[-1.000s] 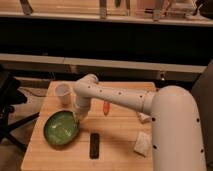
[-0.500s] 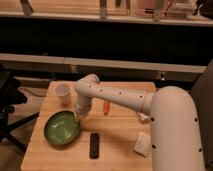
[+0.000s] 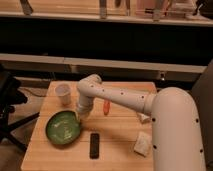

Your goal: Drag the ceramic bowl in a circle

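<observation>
A pale wooden worktop (image 3: 120, 150) with a square top fills the lower middle of the camera view, and everything else rests on it. The robot's bulky white arm (image 3: 127, 99) comes in from the lower right, where its thick rounded body covers the worktop's right edge, and runs leftward across the surface to an elbow near the back edge, then bends down toward the front left. The wide, shallow, glossy green ceramic bowl (image 3: 63, 128) with a darker rim sits upright on the front-left part of the worktop, its inside showing pale reflections. The gripper (image 3: 80, 116) hangs at the end of the downturned forearm, right at the bowl's upper right rim, touching or just over it; the fingers are closed, but whether they are pinched on the rim cannot be told. A small white cup (image 3: 63, 93) stands upright near the back-left corner, behind the bowl and just left of the arm's elbow. A crumpled whitish piece (image 3: 142, 145) of cloth or paper lies near the front right, beside the robot's body. A flat black rectangular object (image 3: 94, 145) lies near the front edge, just right of the bowl. A small orange, carrot-like object (image 3: 106, 107) lies in the middle, just right of the forearm.
</observation>
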Robot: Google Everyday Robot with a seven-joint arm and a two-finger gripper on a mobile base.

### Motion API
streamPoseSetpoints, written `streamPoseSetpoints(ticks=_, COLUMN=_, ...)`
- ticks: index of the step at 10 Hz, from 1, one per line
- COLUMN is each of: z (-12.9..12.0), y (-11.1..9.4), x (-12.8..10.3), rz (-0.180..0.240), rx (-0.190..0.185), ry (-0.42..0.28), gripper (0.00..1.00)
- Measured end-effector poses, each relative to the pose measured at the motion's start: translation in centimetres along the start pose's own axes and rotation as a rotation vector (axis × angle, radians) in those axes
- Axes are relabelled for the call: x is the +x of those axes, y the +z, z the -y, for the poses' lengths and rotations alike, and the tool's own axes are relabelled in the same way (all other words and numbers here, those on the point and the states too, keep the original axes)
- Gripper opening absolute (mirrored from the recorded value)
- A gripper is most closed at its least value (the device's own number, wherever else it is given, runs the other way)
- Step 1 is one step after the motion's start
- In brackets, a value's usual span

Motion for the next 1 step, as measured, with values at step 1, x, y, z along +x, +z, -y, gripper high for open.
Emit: streamPoseSetpoints(ticks=1, z=-0.02, y=0.00, x=0.05, rz=0.000, rx=0.002, ry=0.003, gripper=0.00)
